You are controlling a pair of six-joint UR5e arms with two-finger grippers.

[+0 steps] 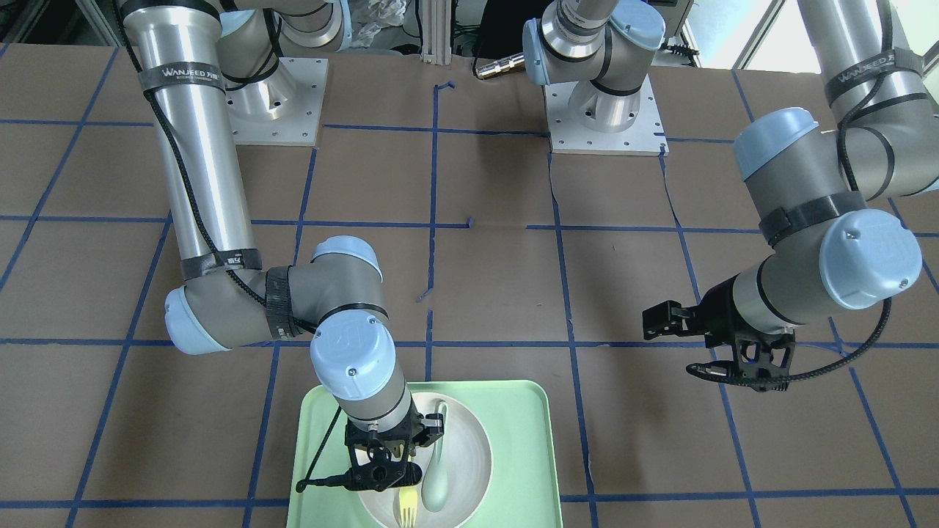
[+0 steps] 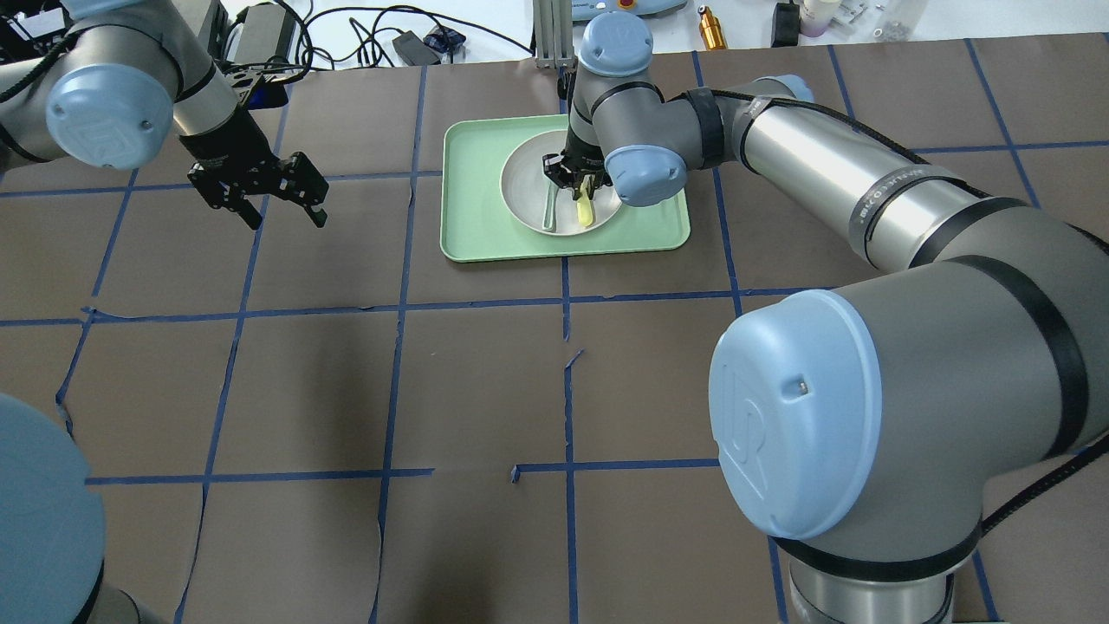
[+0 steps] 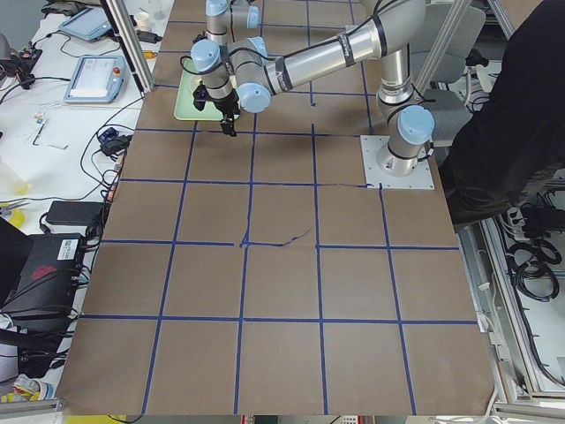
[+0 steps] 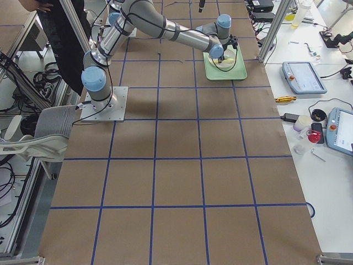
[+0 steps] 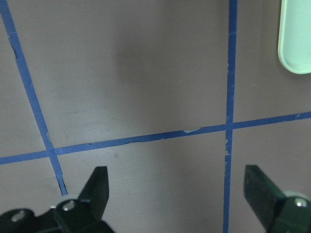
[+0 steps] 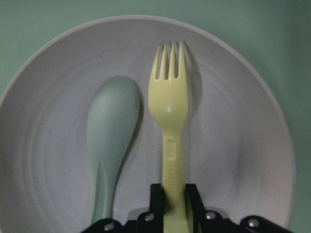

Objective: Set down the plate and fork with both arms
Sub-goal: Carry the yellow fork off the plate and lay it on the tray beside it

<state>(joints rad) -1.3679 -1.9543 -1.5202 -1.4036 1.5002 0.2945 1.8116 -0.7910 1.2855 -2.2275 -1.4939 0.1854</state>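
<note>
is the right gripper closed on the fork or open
Shut on the fork: in the right wrist view the right gripper has its fingers pressing both sides of the yellow handle, over the plate.

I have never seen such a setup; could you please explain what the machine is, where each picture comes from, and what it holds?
These are two robot arms bolted to a table, each ending in a two-finger gripper. Four pictures come from fixed cameras: front, overhead and both table ends. Two come from cameras on the wrists. A green tray holds an off-white plate with a yellow fork and a grey-green spoon on it. The right gripper is shut on the fork's handle. The left gripper is open above bare table.
</note>
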